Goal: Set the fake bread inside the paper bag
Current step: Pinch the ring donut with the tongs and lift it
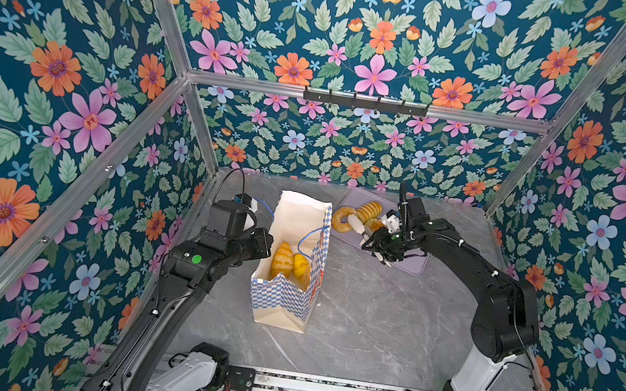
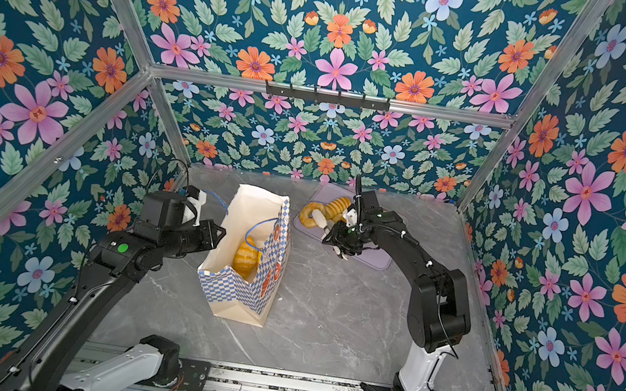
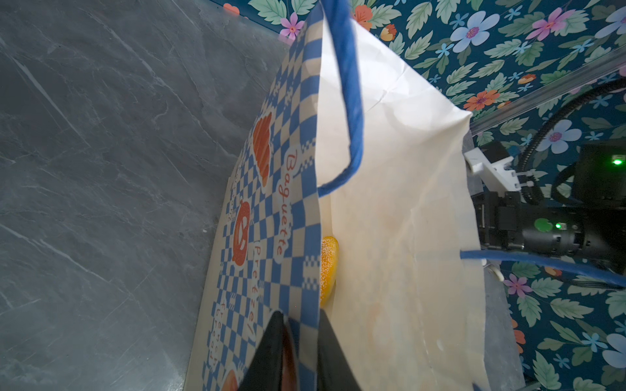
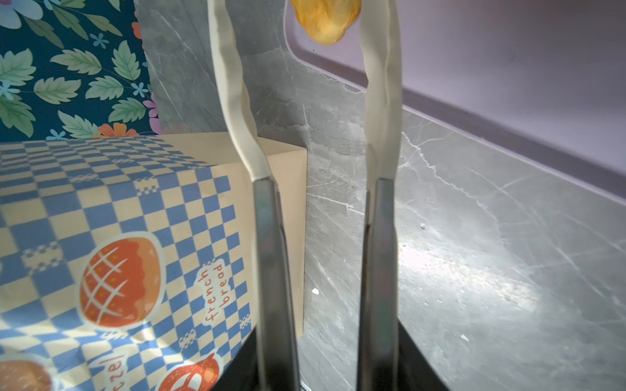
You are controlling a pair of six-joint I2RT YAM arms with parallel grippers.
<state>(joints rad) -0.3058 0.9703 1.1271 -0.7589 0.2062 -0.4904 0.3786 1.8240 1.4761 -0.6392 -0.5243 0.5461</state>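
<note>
The checkered paper bag (image 1: 279,296) (image 2: 238,290) stands open at mid-table. My left gripper (image 3: 301,325) (image 1: 269,240) is shut on its left wall rim, one finger outside and one inside. A ridged croissant (image 1: 283,259) and a yellow bun (image 1: 301,264) (image 3: 328,267) lie inside the bag. Right of the bag's top, my right gripper (image 1: 368,234) (image 2: 329,228) hovers over the tray with its white fingers (image 4: 230,84) apart and empty, a golden piece of fake bread (image 4: 321,23) lying beyond them on the tray. A ring donut (image 1: 336,217) and a ridged loaf (image 1: 370,210) rest on the tray.
The lilac tray (image 1: 410,261) (image 4: 508,67) lies at the back right of the grey marble table (image 1: 366,330). Floral walls and aluminium posts close in the back and sides. Both arm bases sit on the front rail (image 1: 316,390).
</note>
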